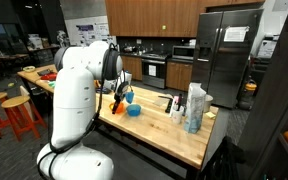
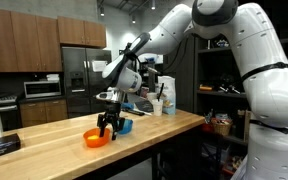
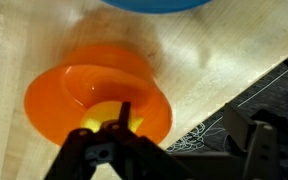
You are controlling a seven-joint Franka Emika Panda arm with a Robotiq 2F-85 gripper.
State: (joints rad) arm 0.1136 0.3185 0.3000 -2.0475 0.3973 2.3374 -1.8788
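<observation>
End effector [image 2: 109,130] open, low over rim of orange bowl [image 3: 84,85] on worktop [image 2: 169,128], beside blue bowl [image 2: 126,126]. Step: prob. pre-grasp; next move needs jaws closing squarely on rim w/o tipping.

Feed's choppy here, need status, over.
Fingers open, low over round orange plastic bowl on wooden counter. Nothing gripped. Round blue bowl beside it, not blocking.

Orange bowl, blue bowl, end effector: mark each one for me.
orange bowl [image 3: 82,92]: wrist view, on its inner wall.
blue bowl [image 2: 125,126]: in an exterior view, on its outer side.
end effector [image 2: 108,131]: in an exterior view, midway between the fingertips.
</observation>
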